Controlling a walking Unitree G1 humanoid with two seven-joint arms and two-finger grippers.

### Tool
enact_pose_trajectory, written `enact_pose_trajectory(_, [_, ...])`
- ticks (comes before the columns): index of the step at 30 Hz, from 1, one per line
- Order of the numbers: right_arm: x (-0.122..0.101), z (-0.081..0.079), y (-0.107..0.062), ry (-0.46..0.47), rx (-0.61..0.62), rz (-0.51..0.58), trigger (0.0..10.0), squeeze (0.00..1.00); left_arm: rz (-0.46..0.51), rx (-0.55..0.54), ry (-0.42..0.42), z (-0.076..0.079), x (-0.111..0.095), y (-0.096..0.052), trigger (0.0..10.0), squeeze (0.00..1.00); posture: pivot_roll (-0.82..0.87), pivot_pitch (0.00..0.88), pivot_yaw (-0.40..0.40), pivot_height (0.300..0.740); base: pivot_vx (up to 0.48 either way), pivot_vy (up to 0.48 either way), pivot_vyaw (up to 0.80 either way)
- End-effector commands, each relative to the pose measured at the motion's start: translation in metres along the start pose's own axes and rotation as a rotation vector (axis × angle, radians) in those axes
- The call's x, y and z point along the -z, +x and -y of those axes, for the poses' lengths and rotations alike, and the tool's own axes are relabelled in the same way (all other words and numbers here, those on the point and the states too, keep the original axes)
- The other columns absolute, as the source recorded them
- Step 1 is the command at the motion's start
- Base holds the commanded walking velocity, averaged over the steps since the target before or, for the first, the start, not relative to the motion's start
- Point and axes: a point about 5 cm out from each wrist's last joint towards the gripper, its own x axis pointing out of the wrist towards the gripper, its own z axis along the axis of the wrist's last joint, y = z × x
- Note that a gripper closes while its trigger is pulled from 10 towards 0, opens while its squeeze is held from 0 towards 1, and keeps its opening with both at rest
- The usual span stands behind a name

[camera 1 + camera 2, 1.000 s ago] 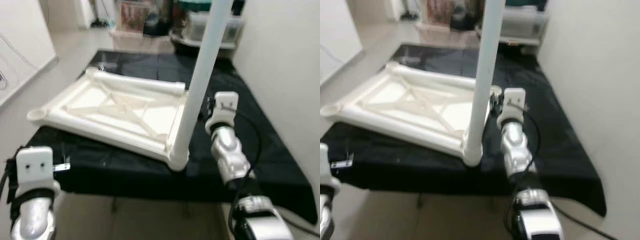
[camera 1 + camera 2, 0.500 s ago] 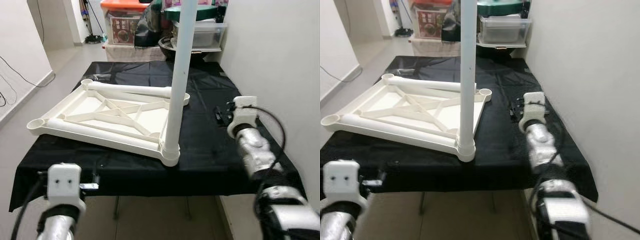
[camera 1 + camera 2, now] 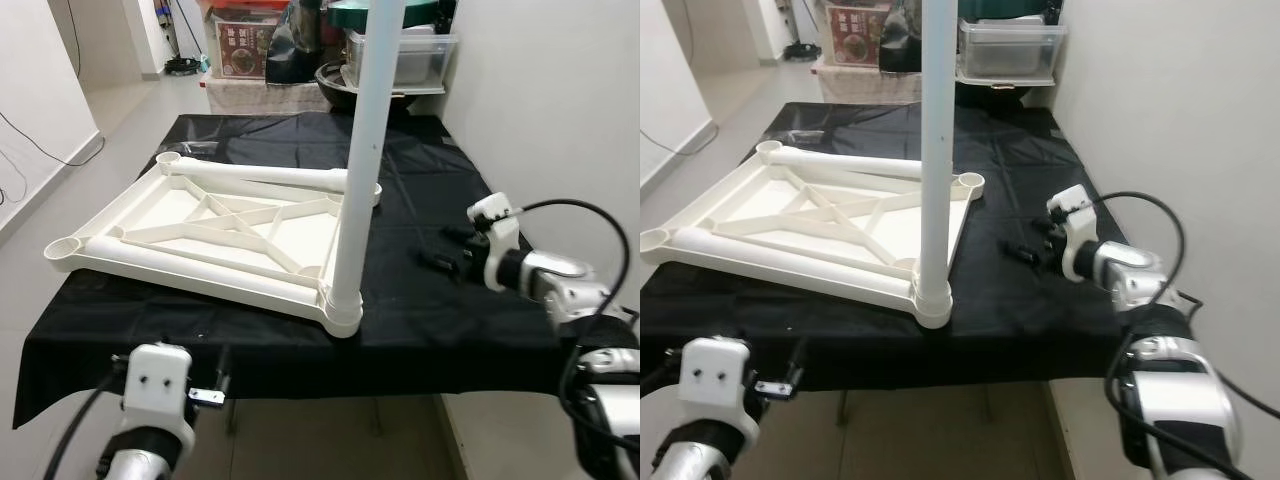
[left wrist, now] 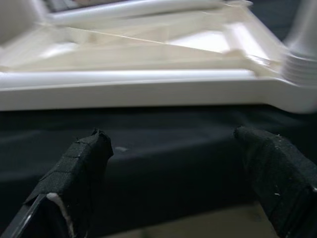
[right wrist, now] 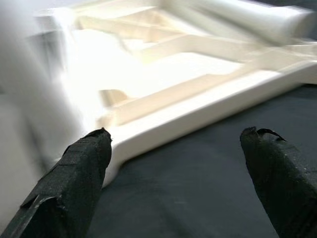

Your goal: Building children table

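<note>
Tabletop (image 3: 230, 225), white, lying upside down on the black cloth (image 3: 440, 310), with one leg (image 3: 362, 150) standing upright in its near corner socket. Another leg (image 3: 260, 177) lies along the far edge, and the remaining sockets look empty, so assembly appears roughly a quarter done. The right gripper (image 3: 447, 258), fingers spread and empty, hovers over the cloth just beside the tabletop edge that faces it. The left gripper (image 4: 173, 183), also spread and empty, is held in front of the near edge. The right wrist view adds the underside ribs close up.
</note>
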Motion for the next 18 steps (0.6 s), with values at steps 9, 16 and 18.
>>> enact_pose_trajectory(9, [0.000,-0.017,0.007,0.017,-0.270,0.006,10.0,0.00,0.017,0.122,-0.034,0.020,-0.001,-0.005,10.0,0.00,0.08,0.085,-0.028,0.740,0.000,0.000,0.00])
enact_pose_trajectory(16, [-0.008,-0.037,0.031,0.013,-0.415,0.056,10.0,0.00,0.035,0.162,-0.049,0.027,-0.005,-0.006,10.0,0.00,0.08,0.090,-0.030,0.740,0.000,0.000,0.00])
enact_pose_trajectory(18, [-0.008,-0.037,0.031,0.013,-0.415,0.056,10.0,0.00,0.035,0.162,-0.049,0.027,-0.005,-0.006,10.0,0.00,0.08,0.090,-0.030,0.740,0.000,0.000,0.00])
